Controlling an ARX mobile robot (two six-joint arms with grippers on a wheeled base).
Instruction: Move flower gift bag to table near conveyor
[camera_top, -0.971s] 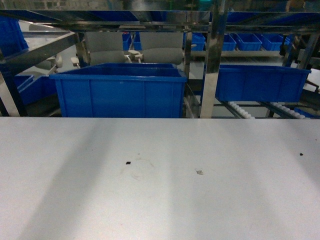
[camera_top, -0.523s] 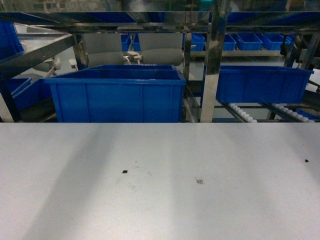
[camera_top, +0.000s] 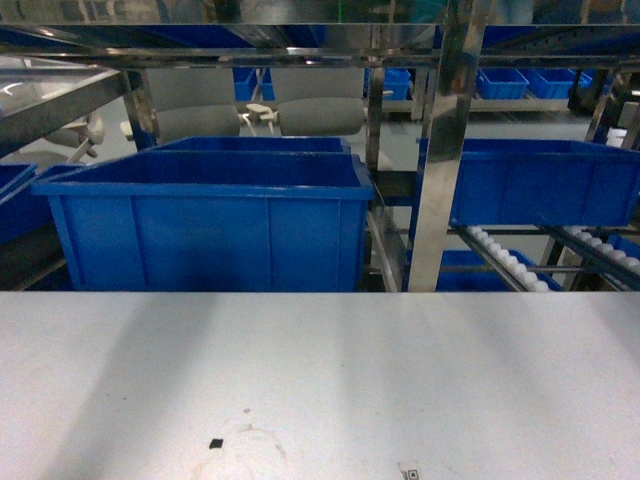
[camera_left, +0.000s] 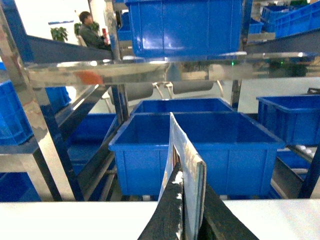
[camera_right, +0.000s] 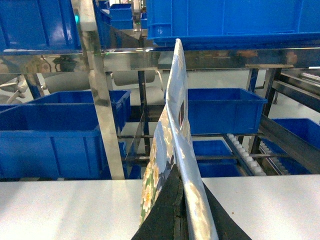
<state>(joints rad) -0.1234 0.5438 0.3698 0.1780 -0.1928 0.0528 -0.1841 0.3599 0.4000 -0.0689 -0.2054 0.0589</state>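
Observation:
In the right wrist view the flower gift bag (camera_right: 172, 120) stands upright and edge-on, sky-blue with white-yellow flowers on its left face. My right gripper (camera_right: 186, 212) is shut on its lower part, above the light-grey table (camera_right: 65, 210). In the left wrist view my left gripper (camera_left: 192, 212) is shut on a flat pale-blue paper bag (camera_left: 186, 150), seen edge-on, its print unreadable. The conveyor's white rollers (camera_top: 505, 262) slope behind the table's far edge at the right; the conveyor rollers (camera_right: 245, 155) also show past the bag. Neither gripper appears in the head view.
A large blue bin (camera_top: 210, 230) sits just beyond the table (camera_top: 320, 380) at left, another blue bin (camera_top: 540, 180) at right. A shiny steel post (camera_top: 445, 150) stands between them. More blue bins fill the upper shelves. A person (camera_left: 90, 35) sits far back.
The head view has drawn closer to the rack. Bins and post look larger and lower, and the table's dark specks have slid toward the bottom edge.

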